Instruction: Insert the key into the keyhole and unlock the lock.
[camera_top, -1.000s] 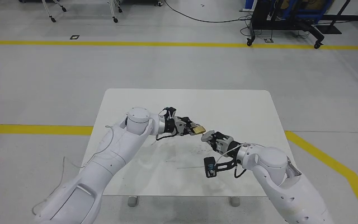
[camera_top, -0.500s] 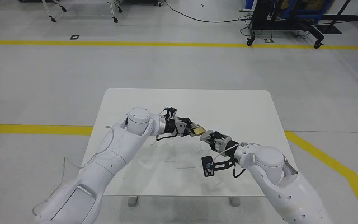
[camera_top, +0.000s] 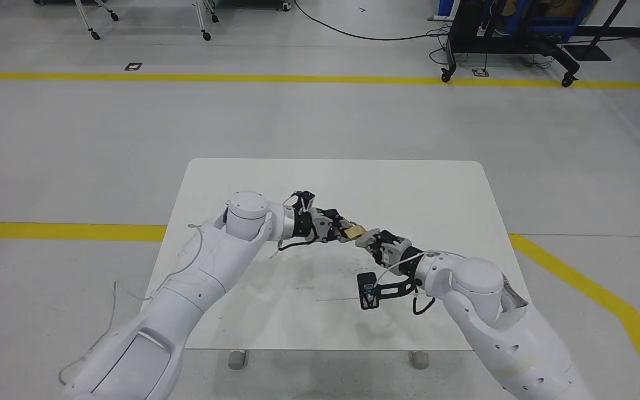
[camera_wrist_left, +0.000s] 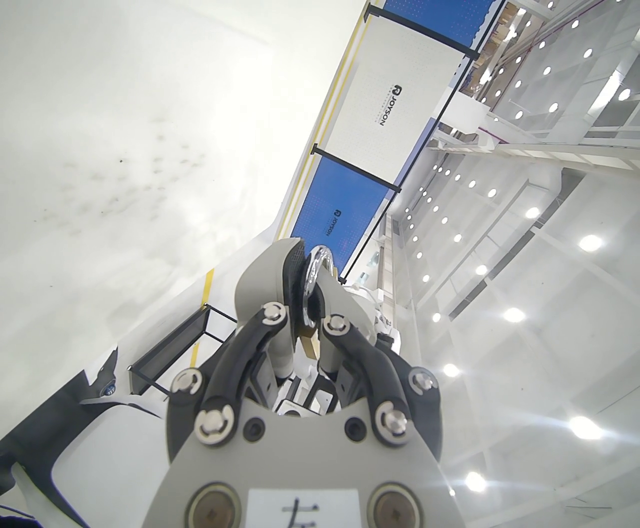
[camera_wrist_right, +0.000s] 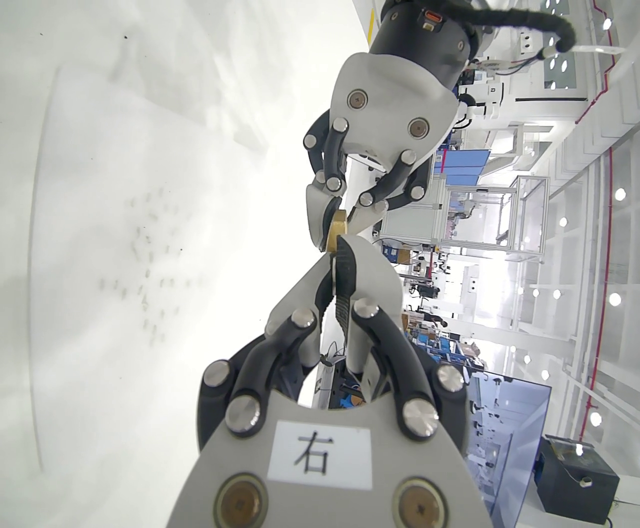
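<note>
Brass lock (camera_wrist_right: 338, 227) (shiny steel shackle (camera_wrist_left: 310, 282)) sits pinched between left jaws.

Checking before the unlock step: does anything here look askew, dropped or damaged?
Nothing stands out. The left gripper holds the lock above the table, shackle between its jaws, and the right gripper, jaws shut, sits against the lock's brass body.
</note>
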